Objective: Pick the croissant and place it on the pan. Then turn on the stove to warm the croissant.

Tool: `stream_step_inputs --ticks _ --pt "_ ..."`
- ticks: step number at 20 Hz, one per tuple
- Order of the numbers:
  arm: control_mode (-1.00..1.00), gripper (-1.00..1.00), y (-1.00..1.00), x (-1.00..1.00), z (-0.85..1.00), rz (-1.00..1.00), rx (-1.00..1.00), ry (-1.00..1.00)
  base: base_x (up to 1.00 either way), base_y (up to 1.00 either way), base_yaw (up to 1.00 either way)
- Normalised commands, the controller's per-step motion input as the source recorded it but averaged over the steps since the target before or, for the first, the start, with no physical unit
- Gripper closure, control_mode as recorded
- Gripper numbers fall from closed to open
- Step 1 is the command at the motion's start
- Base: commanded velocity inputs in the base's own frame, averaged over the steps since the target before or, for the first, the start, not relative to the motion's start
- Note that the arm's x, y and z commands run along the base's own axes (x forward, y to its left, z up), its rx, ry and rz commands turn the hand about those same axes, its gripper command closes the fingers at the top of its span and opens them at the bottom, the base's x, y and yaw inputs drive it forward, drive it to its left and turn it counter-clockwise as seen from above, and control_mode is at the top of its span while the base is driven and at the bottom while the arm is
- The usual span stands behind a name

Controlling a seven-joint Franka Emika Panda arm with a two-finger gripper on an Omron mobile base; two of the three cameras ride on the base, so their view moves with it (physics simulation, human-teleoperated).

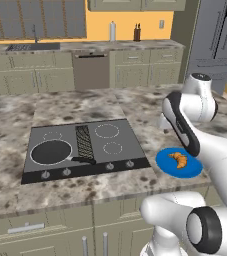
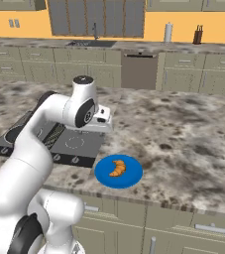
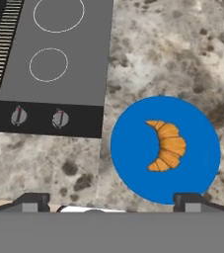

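The golden croissant [image 3: 168, 146] [image 1: 179, 159] [image 2: 117, 167] lies on a flat blue plate [image 3: 133, 148] [image 1: 164, 161] on the marble counter, just right of the stove [image 1: 130, 145] [image 3: 84, 49]. The black pan [image 1: 51, 152] sits on the stove's front left burner with its handle pointing right. My gripper [image 3: 112, 202] hangs well above the plate, open and holding nothing. In the hand view the croissant lies well right of the midpoint between the fingertips. Small round knobs [image 3: 59, 117] line the stove's front strip.
The marble counter [image 2: 193, 144] stretches wide to the right of the plate. Its front edge runs close below the plate. A back counter with a sink [image 1: 32, 46], a bottle [image 1: 112, 31] and a knife block [image 1: 137, 33] stands far behind. A grey fridge [image 1: 212, 40] stands at the right.
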Motion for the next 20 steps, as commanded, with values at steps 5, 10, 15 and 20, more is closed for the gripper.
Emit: stream_step_inputs --ticks 5,10,15,20 --pt "-1.0 -1.0 -0.35 0.0 -0.16 0.0 -0.01 0.0 0.0 0.0 0.0" --pt "-1.0 -1.0 -0.26 0.0 -0.32 0.0 -0.01 0.01 0.0 0.0 0.0" --pt "-1.0 -1.0 -0.2 0.0 -0.25 0.0 0.0 0.0 0.0 0.0 0.0" --pt "-1.0 -1.0 -0.13 0.0 -0.2 -0.01 0.0 0.0 0.0 0.0 0.0"
